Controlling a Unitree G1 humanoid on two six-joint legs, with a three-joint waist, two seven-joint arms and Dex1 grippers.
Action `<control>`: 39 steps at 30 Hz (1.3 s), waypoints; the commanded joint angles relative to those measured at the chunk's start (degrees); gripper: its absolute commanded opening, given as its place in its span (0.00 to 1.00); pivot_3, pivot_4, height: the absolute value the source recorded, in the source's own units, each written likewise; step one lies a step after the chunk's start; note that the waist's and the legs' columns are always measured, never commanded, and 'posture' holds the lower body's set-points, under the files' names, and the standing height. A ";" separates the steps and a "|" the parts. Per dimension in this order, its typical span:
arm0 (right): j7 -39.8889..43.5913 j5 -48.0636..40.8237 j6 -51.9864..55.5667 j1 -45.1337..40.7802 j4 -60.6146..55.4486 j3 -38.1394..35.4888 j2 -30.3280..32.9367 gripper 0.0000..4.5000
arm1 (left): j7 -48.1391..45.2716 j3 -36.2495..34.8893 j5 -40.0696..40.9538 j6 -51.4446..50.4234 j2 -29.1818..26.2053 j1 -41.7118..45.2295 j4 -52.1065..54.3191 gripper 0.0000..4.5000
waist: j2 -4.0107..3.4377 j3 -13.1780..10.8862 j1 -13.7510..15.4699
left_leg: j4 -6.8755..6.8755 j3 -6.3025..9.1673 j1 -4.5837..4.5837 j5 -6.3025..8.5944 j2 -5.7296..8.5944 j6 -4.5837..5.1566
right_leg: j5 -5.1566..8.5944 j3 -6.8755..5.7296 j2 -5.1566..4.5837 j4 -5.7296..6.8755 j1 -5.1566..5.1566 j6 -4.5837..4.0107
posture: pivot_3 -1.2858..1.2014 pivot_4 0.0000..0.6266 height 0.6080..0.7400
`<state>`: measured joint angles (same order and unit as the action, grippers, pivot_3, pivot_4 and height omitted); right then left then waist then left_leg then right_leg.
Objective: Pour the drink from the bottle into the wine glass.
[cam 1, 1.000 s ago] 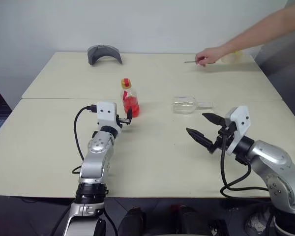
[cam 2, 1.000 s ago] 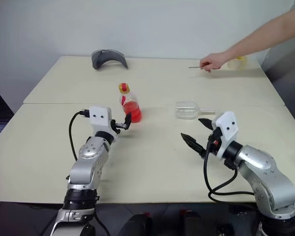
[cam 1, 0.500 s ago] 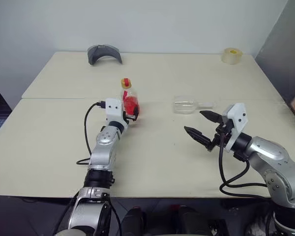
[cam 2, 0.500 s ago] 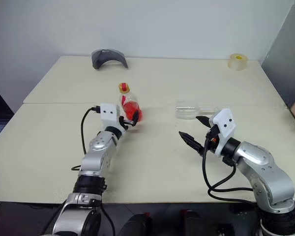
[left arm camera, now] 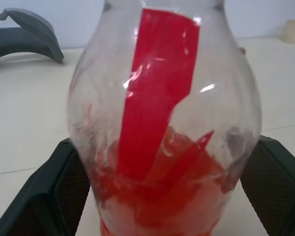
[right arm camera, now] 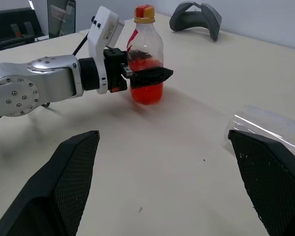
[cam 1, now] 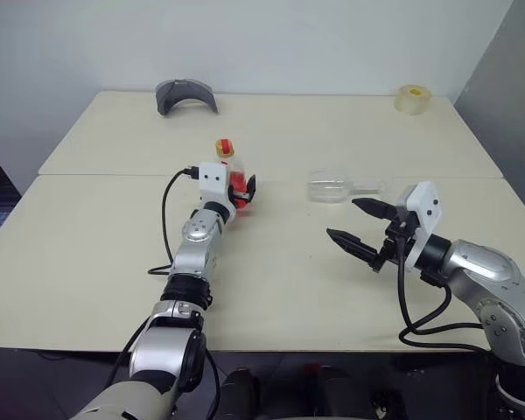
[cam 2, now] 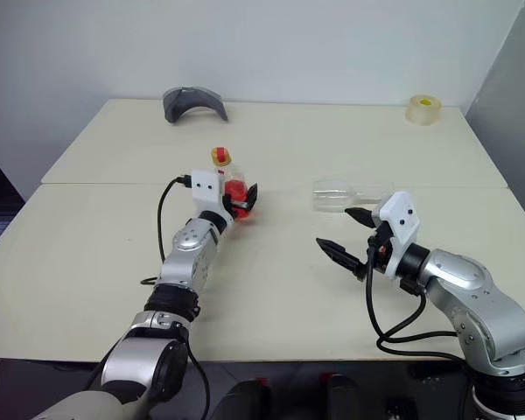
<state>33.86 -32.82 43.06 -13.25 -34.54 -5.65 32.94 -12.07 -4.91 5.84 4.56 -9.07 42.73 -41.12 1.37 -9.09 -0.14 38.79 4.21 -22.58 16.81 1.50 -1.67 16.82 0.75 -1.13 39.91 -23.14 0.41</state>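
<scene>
- On the table [cam 1: 96,262], left of centre, the bottle [cam 1: 230,171] stands upright with its yellow cap [cam 1: 224,147] on; the red drink [left arm camera: 162,191] fills only its lower part.
- Left gripper [cam 1: 242,194] is level at the bottle's lower body, one black finger [left arm camera: 49,196] on each side. The fingers are spread wide, and I cannot tell whether they touch the plastic.
- Right of the bottle, well apart from it, the glass [cam 1: 331,186] lies on its side, its stem pointing right.
- Right gripper [cam 1: 360,225] hovers above the table, near the glass on its near side, fingers wide apart and holding nothing.
- At the far left of the table rests a grey curved object [cam 1: 185,94].
- At the far right corner lies a tape roll [cam 1: 411,99].
</scene>
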 commanded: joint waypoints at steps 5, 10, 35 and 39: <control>-0.29 -0.81 -0.67 -0.12 -1.72 -1.14 0.92 1.00 | -1.64 -1.07 0.43 7.09 0.36 4.93 -5.96 1.00 | 0.01 0.00 0.01 | 0.01 0.01 -0.02 0.00 0.01 0.00 | 0.00 -0.01 0.00 0.00 -0.01 0.00 | 0.52 0.24 1.00; -0.88 -0.64 -0.89 -0.28 -1.32 -1.32 0.65 1.00 | -2.23 -1.62 0.75 9.07 0.47 5.57 -7.49 0.78 | 0.01 0.00 0.00 | 0.01 0.00 -0.02 0.00 0.01 0.00 | 0.00 0.00 0.00 0.01 -0.02 0.00 | 0.52 0.24 1.00; -5.86 8.55 -2.00 -29.29 23.82 8.37 -10.67 1.00 | -36.69 6.75 5.03 -5.53 -6.33 7.11 9.25 0.41 | -0.04 -0.04 -1.35 | 0.06 0.01 -0.15 -0.14 0.05 -0.23 | -0.01 0.02 -0.04 0.04 -0.17 -0.02 | 0.52 0.24 1.00; -5.61 7.41 -1.08 -32.52 26.71 7.11 -12.71 1.00 | -40.50 7.18 4.93 -4.80 -5.97 8.16 8.33 0.40 | -0.06 -0.05 -1.49 | 0.06 0.05 -0.19 -0.14 0.04 -0.22 | -0.01 -0.01 -0.04 0.05 -0.21 -0.02 | 0.52 0.24 1.00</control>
<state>27.64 -24.33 42.19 -44.22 -7.54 3.27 20.35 -51.18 2.38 9.24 -1.88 -14.96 48.24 -33.98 1.30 -9.15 -1.63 38.85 4.26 -22.78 16.67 1.54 -1.89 16.81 0.75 -1.17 39.96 -23.36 0.38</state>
